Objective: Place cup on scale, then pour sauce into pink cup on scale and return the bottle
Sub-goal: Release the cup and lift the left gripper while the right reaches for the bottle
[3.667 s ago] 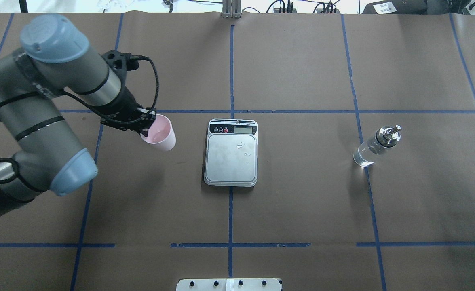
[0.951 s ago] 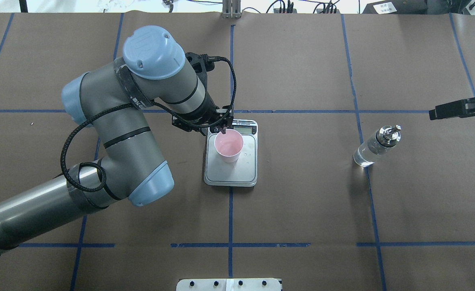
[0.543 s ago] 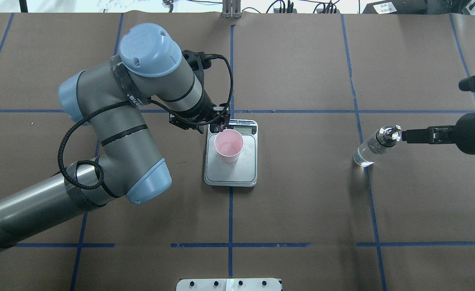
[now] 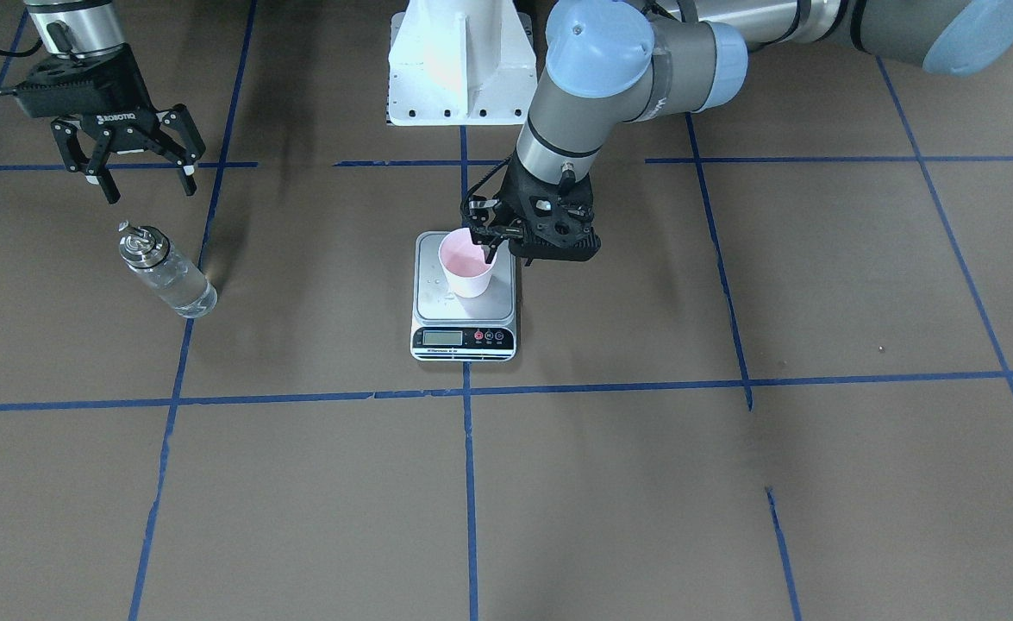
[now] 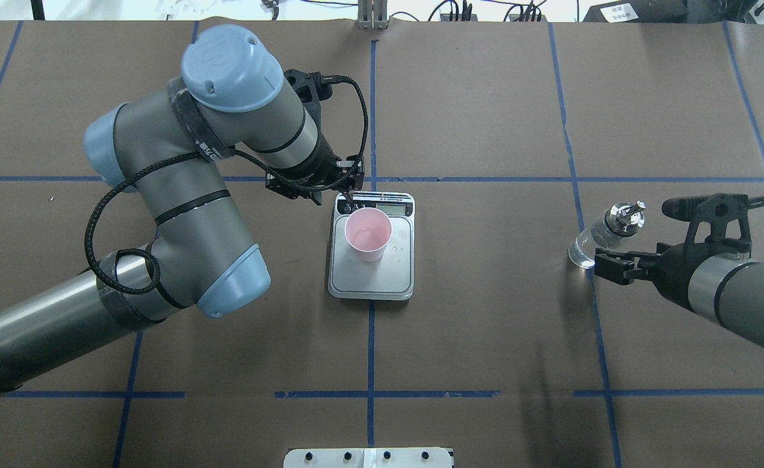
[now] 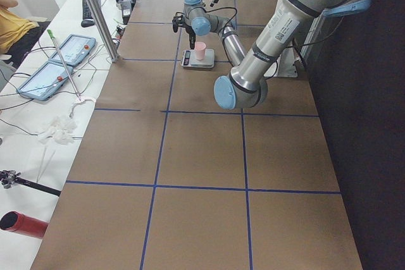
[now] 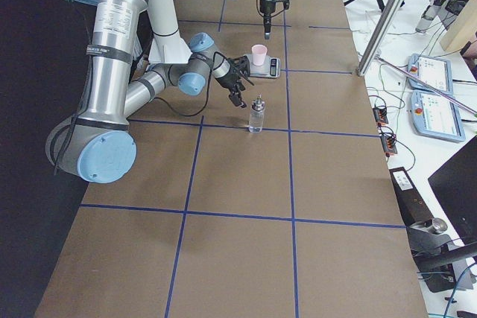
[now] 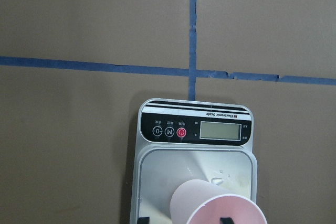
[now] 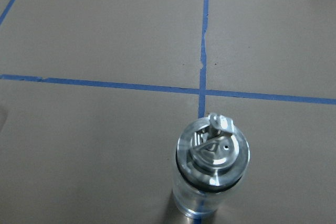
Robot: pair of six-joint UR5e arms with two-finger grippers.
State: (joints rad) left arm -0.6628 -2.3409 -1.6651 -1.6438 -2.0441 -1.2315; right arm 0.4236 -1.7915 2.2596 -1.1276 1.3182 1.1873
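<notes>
The pale pink cup stands upright on the silver scale; it also shows in the front view and at the bottom of the left wrist view. My left gripper is open and empty, just above and beside the cup's rim, over the scale's display end. The clear glass bottle with its silver cap stands upright on the table at the right, with clear liquid inside. My right gripper is open and empty, close to the bottle on the robot's side without touching it. The right wrist view looks down on the bottle cap.
Brown paper with blue tape lines covers the table. The robot's white base plate is at the table's near edge. A few water drops lie on the scale's plate. Tablets and cables lie on a side bench.
My left gripper has let go of the cup's rim and drawn back up and to the left; the cup stays on the scale. My right arm has come in and swung its gripper beside the bottle.
</notes>
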